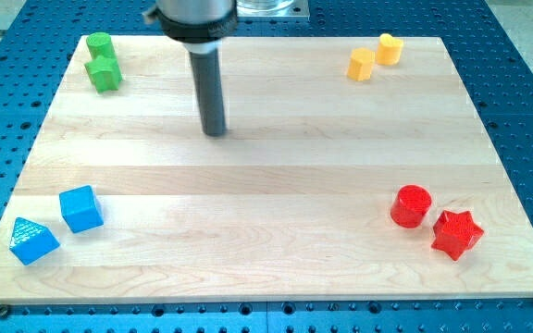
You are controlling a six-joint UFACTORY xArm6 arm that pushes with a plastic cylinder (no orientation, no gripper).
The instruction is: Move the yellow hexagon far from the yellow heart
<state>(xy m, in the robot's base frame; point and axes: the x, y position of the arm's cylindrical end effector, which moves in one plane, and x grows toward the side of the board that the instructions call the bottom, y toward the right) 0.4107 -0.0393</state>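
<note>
**Board layout with the rod over the upper centre-left**

We see a wooden board [266, 166] lying on a blue perforated table [526, 111]. Our arm carries no gripper, so there is no jaw state to give; it ends in a dark rod, and my tip [214, 132] stands on bare wood left of the board's middle, nearer the top edge than the bottom.

Near the top right corner lie two yellow blocks. The yellow hexagon [361, 64] sits just below and to the left of the yellow heart [390, 48]; the two are close together, and we cannot tell whether they touch. My tip is well apart from both, off to their left and somewhat lower.

At the top left corner a green cylinder [99, 44] lies directly above a green star [104, 74], the pair apparently in contact. Near the bottom left corner a blue cube [81, 208] lies just beside a blue triangular block [33, 240]. Near the bottom right corner a red cylinder [411, 205] lies just beside a red star [456, 233].
</note>
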